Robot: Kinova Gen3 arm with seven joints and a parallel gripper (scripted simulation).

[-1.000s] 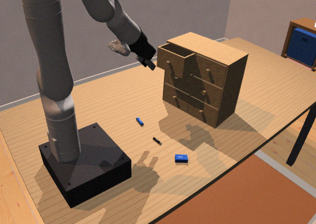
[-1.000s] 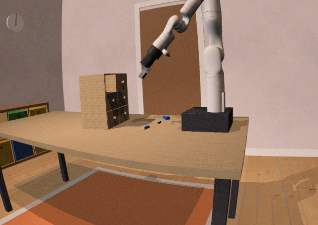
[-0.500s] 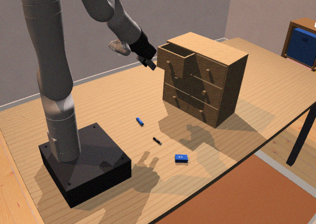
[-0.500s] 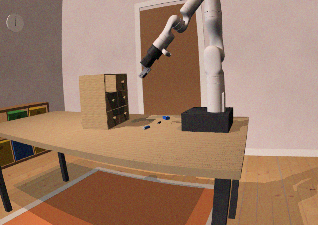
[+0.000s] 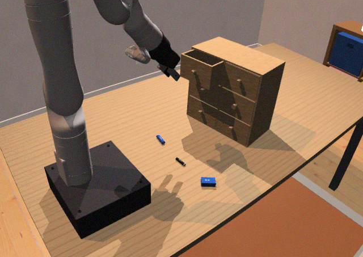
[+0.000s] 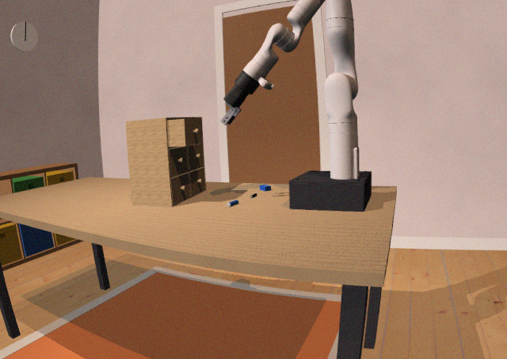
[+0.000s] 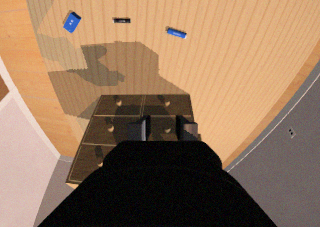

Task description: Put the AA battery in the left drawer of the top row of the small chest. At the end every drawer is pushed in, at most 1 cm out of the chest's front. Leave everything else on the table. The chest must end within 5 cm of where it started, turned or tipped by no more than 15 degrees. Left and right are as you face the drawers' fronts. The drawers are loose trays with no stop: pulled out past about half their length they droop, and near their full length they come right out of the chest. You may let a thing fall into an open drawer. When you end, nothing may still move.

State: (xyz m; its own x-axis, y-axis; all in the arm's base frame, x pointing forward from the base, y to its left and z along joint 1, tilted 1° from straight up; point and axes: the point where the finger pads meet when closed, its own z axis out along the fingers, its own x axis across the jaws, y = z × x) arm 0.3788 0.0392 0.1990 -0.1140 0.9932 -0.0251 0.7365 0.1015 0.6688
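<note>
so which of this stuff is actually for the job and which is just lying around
For the job:
small chest
its top-left drawer, pulled out
the tool, open and empty
the AA battery: either the blue cylinder or the black cylinder, I cannot tell which

Lying about:
flat blue block
whichever cylinder is not the AA

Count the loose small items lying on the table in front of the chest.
3. A blue cylinder nearest the chest, a black cylinder further out, and a blue block nearest the table edge. Others could be inside drawers.
</note>
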